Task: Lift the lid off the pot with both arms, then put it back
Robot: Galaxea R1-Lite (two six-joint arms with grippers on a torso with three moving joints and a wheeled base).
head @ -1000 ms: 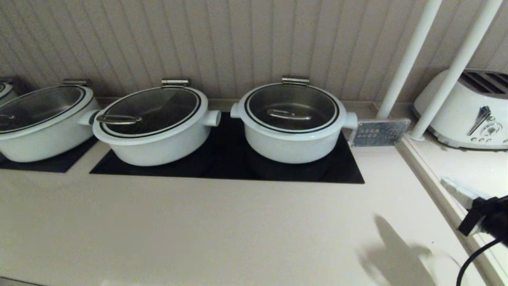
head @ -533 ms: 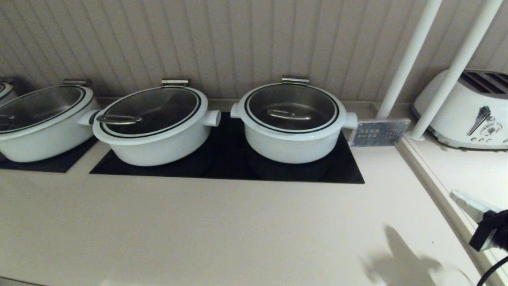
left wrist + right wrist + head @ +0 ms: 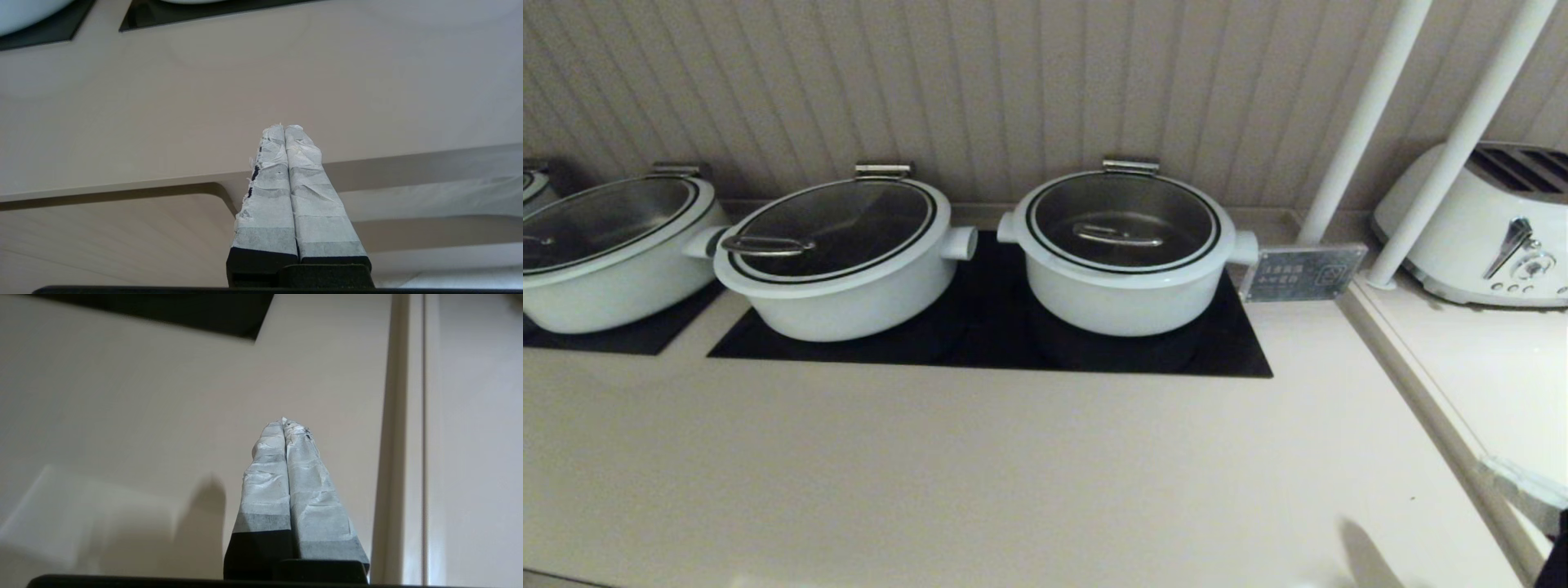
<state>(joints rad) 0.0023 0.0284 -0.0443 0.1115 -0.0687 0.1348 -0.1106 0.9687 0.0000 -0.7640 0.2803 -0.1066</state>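
The pot [image 3: 1123, 298], deep and white, stands on the black cooktop [image 3: 1233, 351] at centre right. The glass lid [image 3: 1123, 214] sits closed on it, with its arched steel handle [image 3: 1117, 237] in the centre. My right gripper [image 3: 284, 421] is shut and empty, low over the beige counter near the raised ledge. In the head view only its taped tip [image 3: 1515, 483] shows at the bottom right corner, far from the pot. My left gripper [image 3: 284, 127] is shut and empty over the counter's front edge and is out of the head view.
Two wider white pots [image 3: 841, 269] [image 3: 605, 253] with glass lids stand to the left. A metal sign plate [image 3: 1303, 273], two white poles [image 3: 1356, 131] and a white toaster [image 3: 1486, 229] are on the right, beyond a raised ledge [image 3: 1429, 408].
My right gripper has drawn back down and to the right, almost out of the head view. Its shadow on the counter has shrunk. The pot and lid have not moved.
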